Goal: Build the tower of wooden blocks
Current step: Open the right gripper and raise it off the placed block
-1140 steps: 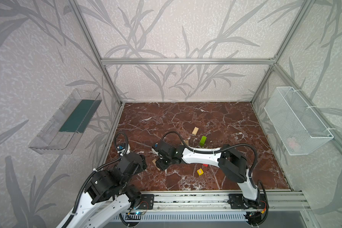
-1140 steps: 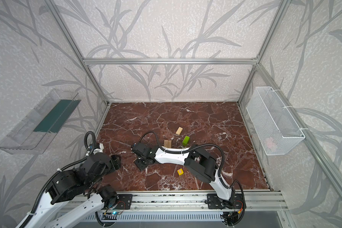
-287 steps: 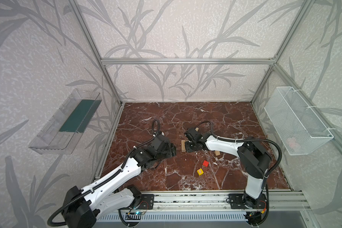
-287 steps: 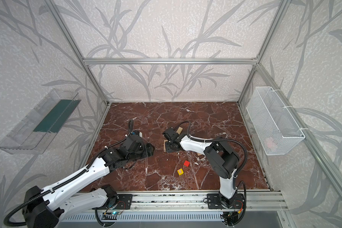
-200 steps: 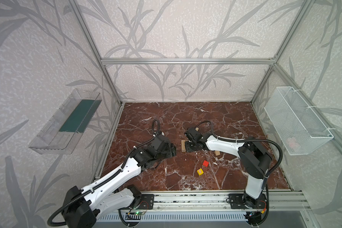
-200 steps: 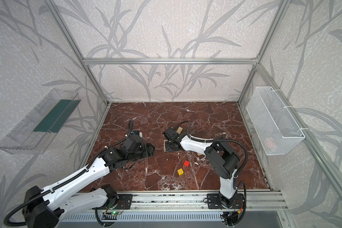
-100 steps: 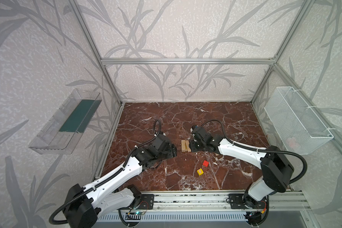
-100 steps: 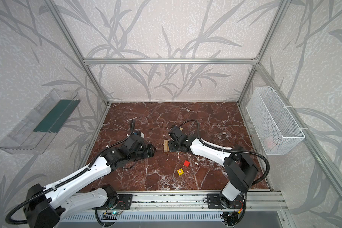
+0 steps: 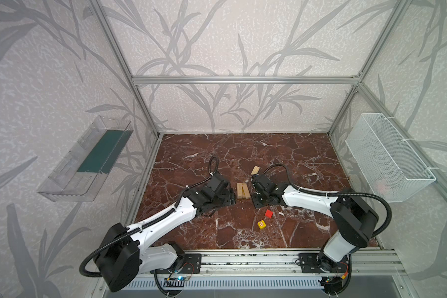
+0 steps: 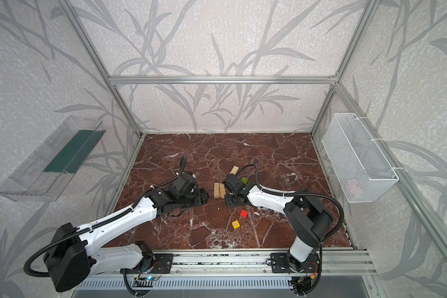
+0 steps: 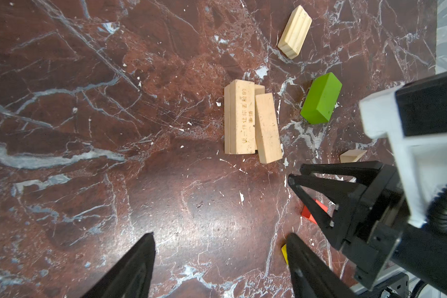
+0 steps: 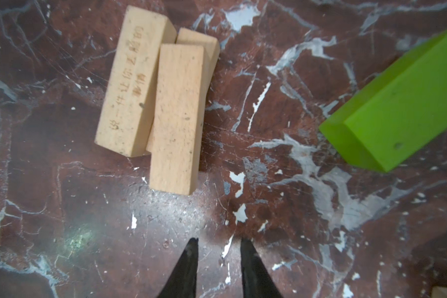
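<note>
While it sits between the two hands, the wood block tower (image 9: 243,190) is only a low pile near the middle of the table (image 9: 294,154): two tan bars lie side by side, the plain one skewed, over another bar partly showing beneath. The left hand (image 11: 220,236) stands wide and empty just beside the pile. The right hand (image 12: 218,241) shows a narrow gap and holds nothing. A green bar (image 11: 320,100), a loose tan bar (image 9: 255,170), a red cube (image 9: 269,213) and a yellow patterned cube (image 9: 261,224) lie apart from the pile.
</note>
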Robot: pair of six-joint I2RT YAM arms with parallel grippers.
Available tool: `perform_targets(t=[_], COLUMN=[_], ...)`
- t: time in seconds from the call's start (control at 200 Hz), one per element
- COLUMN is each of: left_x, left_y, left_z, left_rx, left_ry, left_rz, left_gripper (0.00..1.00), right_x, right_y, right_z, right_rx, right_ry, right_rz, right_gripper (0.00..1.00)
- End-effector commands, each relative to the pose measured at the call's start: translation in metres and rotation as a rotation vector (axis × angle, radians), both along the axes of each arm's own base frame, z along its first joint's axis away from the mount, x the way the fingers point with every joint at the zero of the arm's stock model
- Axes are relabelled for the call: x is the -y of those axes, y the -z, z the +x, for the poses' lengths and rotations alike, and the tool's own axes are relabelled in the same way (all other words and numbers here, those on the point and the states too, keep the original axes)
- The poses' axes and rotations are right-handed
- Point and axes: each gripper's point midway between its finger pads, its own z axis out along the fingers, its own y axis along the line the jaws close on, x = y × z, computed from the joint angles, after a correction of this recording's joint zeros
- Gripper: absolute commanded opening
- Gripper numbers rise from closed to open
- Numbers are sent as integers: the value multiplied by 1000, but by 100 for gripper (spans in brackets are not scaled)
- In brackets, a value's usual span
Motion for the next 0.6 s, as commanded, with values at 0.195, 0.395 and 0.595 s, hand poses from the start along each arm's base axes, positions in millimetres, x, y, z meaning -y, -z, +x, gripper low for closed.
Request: perform_targets(t=[0.195,0.395,0.595], left_x=[8,9,8], left_y=[-9,-7,-5], left_z=[10,13,13], left_rx=[29,29,20], left_ry=[-6,-16,-20], left_rz=[-16,-17,-7], left_gripper=[78,78,78], right_x=[-6,-9,-14], right_y=[21,23,21], right_z=[8,11,16], right_rx=[1,19,39], right_ry=[-24,-43,-55], right_rz=[-18,-16,-5], right_gripper=[27,26,26])
